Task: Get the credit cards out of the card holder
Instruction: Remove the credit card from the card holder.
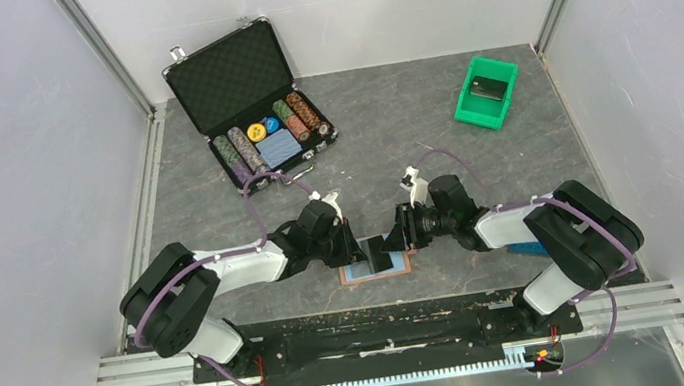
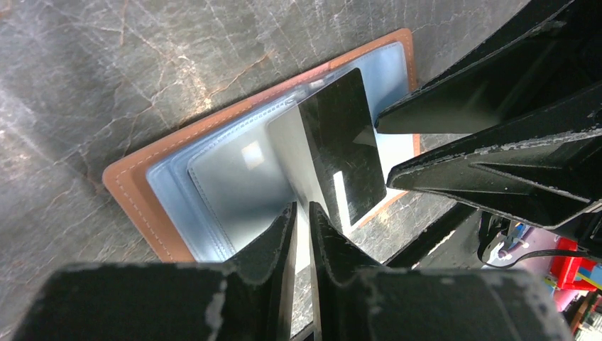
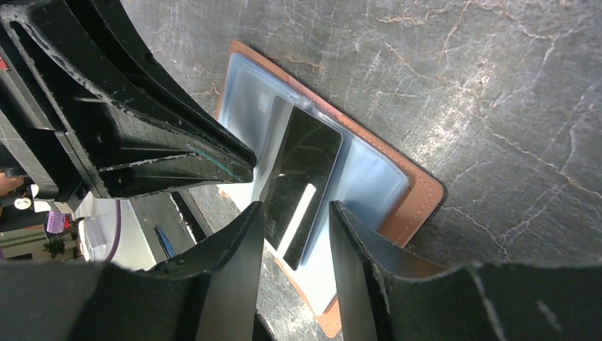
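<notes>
Credit card [image 2: 341, 153] tilted up, partly out of open card holder [image 2: 135, 192] on desk [image 1: 408, 113]; left jaws narrow, apparently pinching its edge; right jaws apart, empty. This card not fully out yet

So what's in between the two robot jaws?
A dark card, tilted up over the open brown card holder. The top view shows it best, and both wrist views too.

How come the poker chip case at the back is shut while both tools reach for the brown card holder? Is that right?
Not shut: the top view shows the poker chip case open, lid up, chips showing. The rest is right: the left tool and right tool both reach for the brown card holder.
</notes>
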